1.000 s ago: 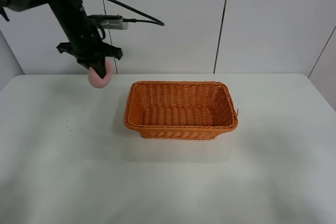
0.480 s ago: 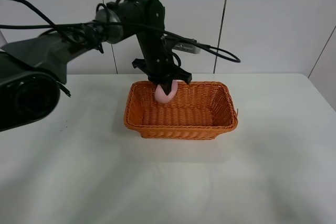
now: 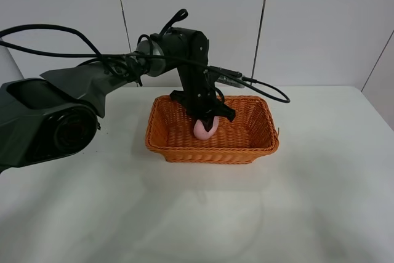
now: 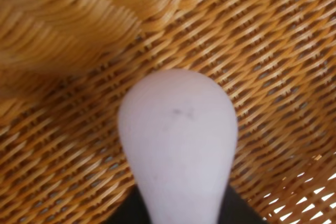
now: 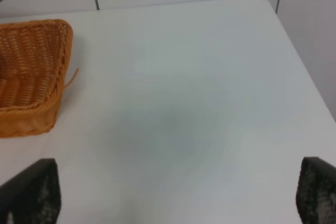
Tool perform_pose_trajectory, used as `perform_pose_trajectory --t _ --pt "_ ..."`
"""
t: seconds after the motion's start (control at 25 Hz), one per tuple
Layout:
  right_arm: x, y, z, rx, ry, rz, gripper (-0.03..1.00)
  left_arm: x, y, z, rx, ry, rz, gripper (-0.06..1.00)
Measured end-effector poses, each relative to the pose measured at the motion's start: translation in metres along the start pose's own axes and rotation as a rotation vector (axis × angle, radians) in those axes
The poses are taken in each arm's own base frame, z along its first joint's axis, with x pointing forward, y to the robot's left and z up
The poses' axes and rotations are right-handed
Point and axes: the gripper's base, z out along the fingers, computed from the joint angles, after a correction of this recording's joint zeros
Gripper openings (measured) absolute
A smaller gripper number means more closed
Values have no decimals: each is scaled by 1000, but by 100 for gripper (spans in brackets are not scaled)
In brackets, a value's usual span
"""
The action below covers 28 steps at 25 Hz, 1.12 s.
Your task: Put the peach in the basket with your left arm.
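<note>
The pale-pink peach (image 3: 205,130) is held low inside the orange wicker basket (image 3: 212,151), left of its middle, close to the woven floor. My left gripper (image 3: 207,120) reaches down into the basket from behind and is shut on the peach. In the left wrist view the peach (image 4: 178,140) fills the centre over the basket weave (image 4: 273,51), with black fingers (image 4: 242,212) showing at its sides. My right gripper (image 5: 173,196) is open and empty over the bare table, to the right of the basket (image 5: 31,77).
The white table (image 3: 320,201) carries only the basket. A white panelled wall (image 3: 320,23) stands close behind it. The left arm's black cable (image 3: 265,90) loops over the basket's far rim.
My left gripper carried the peach from left of the basket to over its far rim, then down inside toward the floor.
</note>
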Motion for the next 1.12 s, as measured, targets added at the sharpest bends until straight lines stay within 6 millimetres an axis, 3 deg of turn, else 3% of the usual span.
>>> perform_pose_trajectory --t 0.16,0.28,0.48,0.76,0.92,1.12 --pt "0 0 0 0 0 0 69 1 -3 0 30 12 -9 73" --pt "0 0 0 0 0 0 69 2 -3 -1 33 26 -9 84" --pt "0 0 0 0 0 0 69 -1 0 -23 35 3 -11 87" --pt "0 0 0 0 0 0 69 -5 25 -101 1 -158 -46 87" --pt "0 0 0 0 0 0 69 -4 55 -116 -30 -188 -98 87" --pt "0 0 0 0 0 0 69 2 112 -124 -62 -201 -206 87"
